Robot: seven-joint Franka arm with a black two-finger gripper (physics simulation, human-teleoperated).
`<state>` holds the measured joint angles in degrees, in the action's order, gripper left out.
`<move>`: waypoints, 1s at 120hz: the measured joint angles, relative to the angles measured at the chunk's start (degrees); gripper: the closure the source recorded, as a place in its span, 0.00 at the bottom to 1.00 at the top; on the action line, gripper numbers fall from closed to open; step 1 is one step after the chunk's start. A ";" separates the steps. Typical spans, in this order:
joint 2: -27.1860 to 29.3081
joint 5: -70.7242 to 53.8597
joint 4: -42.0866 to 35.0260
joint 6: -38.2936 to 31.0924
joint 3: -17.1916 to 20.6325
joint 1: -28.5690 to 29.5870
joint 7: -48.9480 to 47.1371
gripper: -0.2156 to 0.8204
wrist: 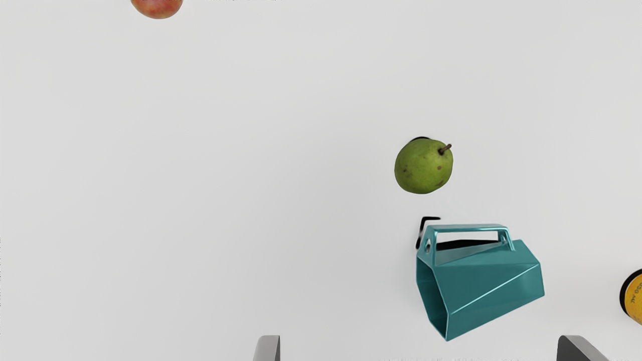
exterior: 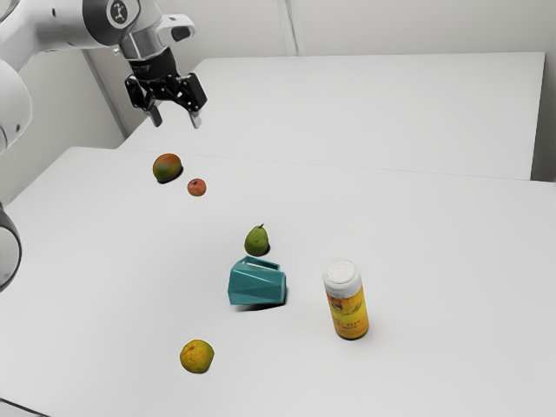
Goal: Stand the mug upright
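The teal faceted mug (exterior: 257,284) lies on its side on the white table, near the middle of the exterior view. My gripper (exterior: 176,120) hangs high over the table's far part at the exterior view's upper left, well apart from the mug. In the wrist view the mug (wrist: 486,286) shows its open mouth and its handle, which is on the side facing the pear. The gripper (wrist: 419,348) is open, its two fingertips wide apart with nothing held between them.
A green pear (exterior: 256,241) sits close beside the mug's handle side. A yellow bottle with a white cap (exterior: 342,276) stands toward the exterior view's right. An orange fruit (exterior: 197,356) lies nearer the camera; a mango (exterior: 168,168) and small red fruit (exterior: 197,187) lie below the gripper.
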<state>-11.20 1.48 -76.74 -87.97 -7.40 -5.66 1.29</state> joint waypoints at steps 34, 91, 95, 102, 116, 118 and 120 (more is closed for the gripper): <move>-0.22 0.09 -0.02 -0.07 -0.05 0.02 4.02 0.21; 17.18 16.35 -30.24 -7.43 -2.74 -0.18 7.35 0.21; 17.86 17.78 -32.21 -8.45 -3.52 0.44 7.51 0.21; 18.42 20.11 -35.13 -10.34 -4.25 1.45 7.83 0.21; 18.65 24.09 -39.73 -14.75 -4.55 1.38 8.40 0.21; 18.65 24.43 -40.11 -15.22 -4.55 1.34 8.47 0.21; 18.65 24.72 -40.47 -15.66 -4.53 1.32 8.54 0.21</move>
<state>7.45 26.20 -117.21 -103.62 -11.93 -4.34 9.83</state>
